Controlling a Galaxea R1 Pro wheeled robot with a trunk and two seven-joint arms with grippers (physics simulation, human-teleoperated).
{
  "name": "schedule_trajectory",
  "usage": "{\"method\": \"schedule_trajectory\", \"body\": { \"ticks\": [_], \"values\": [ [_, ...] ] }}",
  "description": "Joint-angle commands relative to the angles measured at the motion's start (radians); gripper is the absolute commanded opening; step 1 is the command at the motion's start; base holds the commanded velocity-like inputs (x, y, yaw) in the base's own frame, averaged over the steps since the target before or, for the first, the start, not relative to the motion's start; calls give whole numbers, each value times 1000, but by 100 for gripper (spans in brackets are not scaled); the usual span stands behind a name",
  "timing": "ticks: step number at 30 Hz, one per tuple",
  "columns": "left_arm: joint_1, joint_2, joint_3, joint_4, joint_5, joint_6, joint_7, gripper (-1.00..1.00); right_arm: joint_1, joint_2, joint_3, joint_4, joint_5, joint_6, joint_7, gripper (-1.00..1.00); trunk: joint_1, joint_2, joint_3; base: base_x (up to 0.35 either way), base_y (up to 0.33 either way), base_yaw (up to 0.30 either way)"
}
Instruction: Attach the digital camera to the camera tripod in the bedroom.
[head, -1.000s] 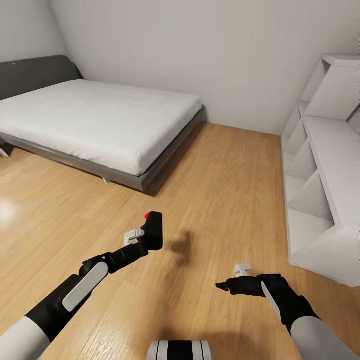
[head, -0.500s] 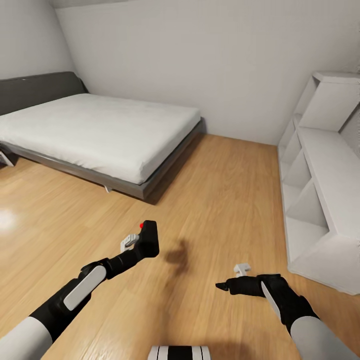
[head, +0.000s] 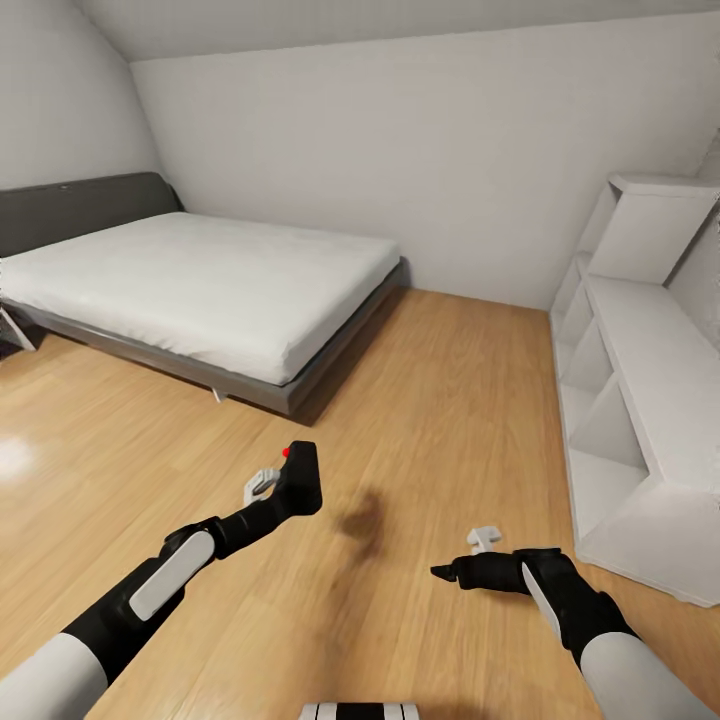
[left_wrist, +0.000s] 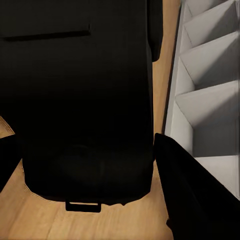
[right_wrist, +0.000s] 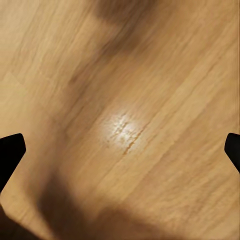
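From the head camera, the left gripper (head: 291, 492) is clamped on the digital camera (head: 303, 478), held above the wood floor (head: 440, 400); its long axis stands nearly upright, red button at the upper end, toward the bed (head: 200, 280); white shelving (head: 630, 400) lines the right wall. The right gripper (head: 445, 572) hangs free — spread wide, empty.

Left wrist: the camera's black body (left_wrist: 80, 100) sits between dark fingers (left_wrist: 185, 180), no lettering legible.

Right wrist: fingertips (right_wrist: 11, 152) far apart over bare floor.

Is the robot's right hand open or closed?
Open. In the right wrist view the right gripper's two black fingertips sit far apart, with bare wood floor between them.
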Motion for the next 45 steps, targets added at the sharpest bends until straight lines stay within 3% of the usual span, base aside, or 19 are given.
{"method": "schedule_trajectory", "body": {
  "ticks": [1, 24, 45],
  "values": [
    [-1, 0, -3, 0, 5, 2, -2, -100, 0, 0, -3, -1, 10, 3, 7, 100, -1, 0, 3, 0, 0, 0],
    [0, -22, -7, 12, 8, 2, 0, -100, 0, -1, -3, -1, 11, 9, 7, 100, -11, 5, 92, 0, 0, 0],
    [-1, -24, -7, 7, 8, 2, 0, -100, 0, -1, -3, -1, 11, 9, 9, 100, -20, 10, 173, 0, 0, 0]
  ]
}}
